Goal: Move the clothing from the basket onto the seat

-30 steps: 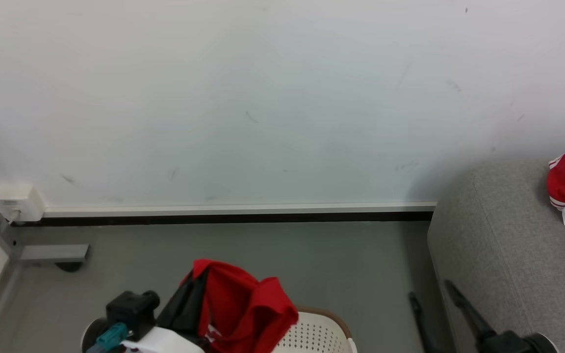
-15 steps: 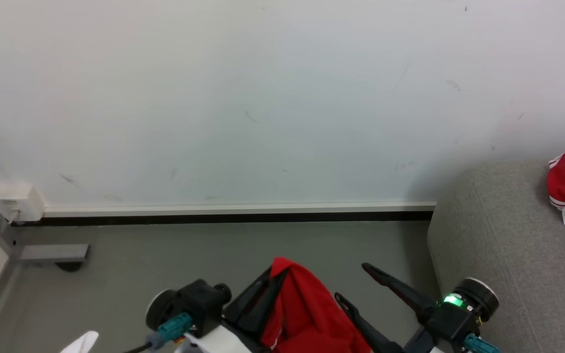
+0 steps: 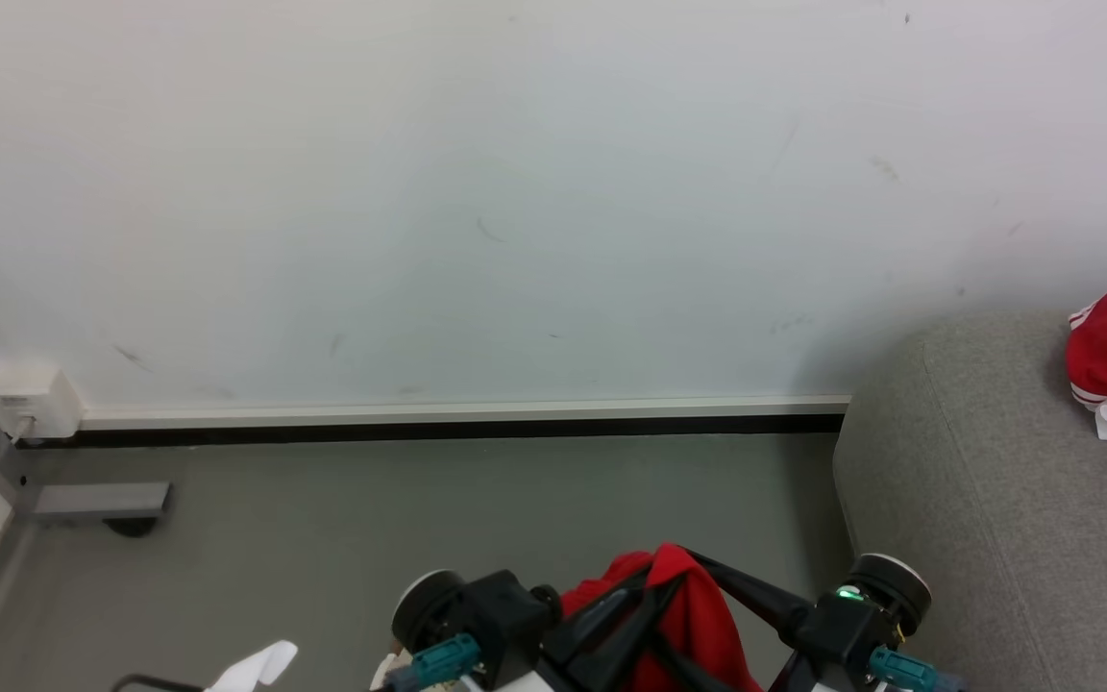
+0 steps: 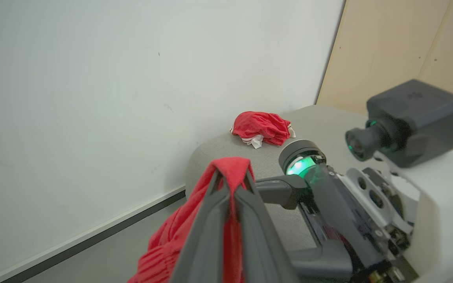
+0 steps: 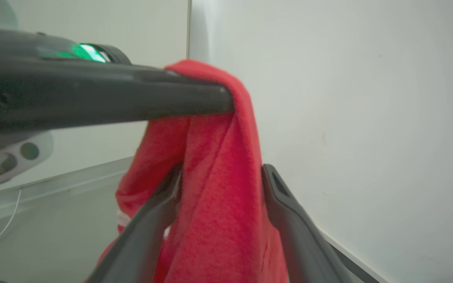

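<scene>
Red garment (image 5: 214,212) pinched by left hand (image 5: 216,98); right hand (image 5: 222,173) spread wide astride it.

open floor (image 3: 477,519) ahead, wall (image 3: 515,192) beyond, seat (image 3: 996,538) right

The left tool (image 4: 229,184) has two long, matte dark-grey fingers (image 4: 207,236) that taper to narrow tips, and the right tool (image 5: 222,173) has the same build. The right arm carries a round black wrist ring (image 4: 301,157) lit green, a boxy black camera housing (image 4: 407,114) with a stubby lens, and a glossy white shell (image 4: 439,220). Teal cable connectors (image 3: 438,658) plug into both wrists.
</scene>
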Robot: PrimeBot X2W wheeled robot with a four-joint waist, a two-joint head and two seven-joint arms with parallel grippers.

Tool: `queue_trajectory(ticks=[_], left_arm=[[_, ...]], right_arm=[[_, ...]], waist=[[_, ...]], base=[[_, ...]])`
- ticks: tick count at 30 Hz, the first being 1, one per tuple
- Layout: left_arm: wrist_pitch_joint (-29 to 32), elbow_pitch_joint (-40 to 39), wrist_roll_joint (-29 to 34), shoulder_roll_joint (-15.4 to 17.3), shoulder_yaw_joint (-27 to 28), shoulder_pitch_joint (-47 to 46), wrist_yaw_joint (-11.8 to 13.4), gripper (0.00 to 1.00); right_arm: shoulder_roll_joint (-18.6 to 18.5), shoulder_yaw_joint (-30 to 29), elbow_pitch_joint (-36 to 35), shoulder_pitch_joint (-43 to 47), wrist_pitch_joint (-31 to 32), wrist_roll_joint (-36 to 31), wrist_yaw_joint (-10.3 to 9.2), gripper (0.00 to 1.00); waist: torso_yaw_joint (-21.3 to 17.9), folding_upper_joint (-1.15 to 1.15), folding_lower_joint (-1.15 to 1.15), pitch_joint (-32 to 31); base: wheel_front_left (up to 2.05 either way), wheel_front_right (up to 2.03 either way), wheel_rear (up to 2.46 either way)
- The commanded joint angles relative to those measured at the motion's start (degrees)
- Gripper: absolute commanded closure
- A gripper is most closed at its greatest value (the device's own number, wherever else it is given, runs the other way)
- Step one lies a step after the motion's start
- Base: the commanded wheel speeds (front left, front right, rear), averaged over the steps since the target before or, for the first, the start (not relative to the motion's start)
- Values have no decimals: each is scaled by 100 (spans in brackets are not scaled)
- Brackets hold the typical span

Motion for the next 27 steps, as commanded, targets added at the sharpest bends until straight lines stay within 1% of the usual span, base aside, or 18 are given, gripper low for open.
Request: queue_trajectory(ticks=[1, 2, 3, 4, 5, 6, 10, 12, 14, 15, 16, 17, 22, 27], left_arm=[[-67, -45, -98, 34, -87, -96, -22, 100], [-61, -72, -142, 45, -134, -114, -27, 100], [-63, -100, -181, 63, -176, -133, -32, 100], [-63, -130, -220, 80, -219, -152, -37, 100], [-63, -160, -230, 92, -248, -169, -39, 100], [-48, -191, -236, 111, -275, -186, -42, 100], [-30, -255, -319, 170, -294, -207, -34, 100], [-60, -215, -293, 204, -261, -199, 12, 99], [-183, -197, -259, 198, -231, -195, 46, 54], [-183, -197, -259, 198, -231, -195, 46, 54], [-249, -159, -228, 206, -219, -200, 57, 17], [-289, -82, -242, 212, -205, -171, 71, 0], [-481, 232, -218, 247, -154, -145, 104, 0], [-713, 554, -189, 254, -136, -103, 152, 0]], right_arm=[[25, 34, 130, -98, -44, 89, -15, 0], [20, 58, 189, -102, -42, 121, -15, 0], [12, 76, 264, -96, -48, 168, -15, 3], [-1, 100, 339, -88, -46, 197, -15, 48], [-9, 124, 396, -92, -51, 222, -15, 75], [-9, 145, 445, -85, -66, 257, -15, 100], [-21, 203, 527, -116, -149, 390, -15, 100], [-39, 177, 548, -148, -178, 444, -15, 100], [-72, 129, 565, -176, -202, 489, -15, 100], [-72, 129, 565, -176, -202, 489, -15, 100], [-89, 91, 566, -191, -222, 505, -15, 100], [-108, 46, 563, -195, -237, 522, -15, 100], [-221, -351, 514, -63, -308, 496, -15, 100], [-342, -849, 421, 153, -338, 389, -15, 100]], waist=[[-18, 0, 0, -3], [-22, 0, 0, -4], [-26, 0, 0, -4], [-28, 0, 0, -3], [-30, 0, 0, -2], [-32, 0, 0, -1], [-65, 0, 0, 7], [-93, 0, 0, 19], [-127, 0, 0, 34], [-127, 0, 0, 34], [-146, 0, 0, 44], [-168, 0, 0, 54], [-338, 0, 0, 118], [-721, 0, 0, 197]], base=[[0, 0, 0], [0, 0, 0], [0, 0, 0], [0, 0, 0], [0, 0, 0], [0, 0, 0], [0, 0, 0], [0, 0, 0], [0, 0, 0], [0, 0, 0], [0, 0, 0], [0, 0, 0], [0, 0, 0], [0, 0, 0]])
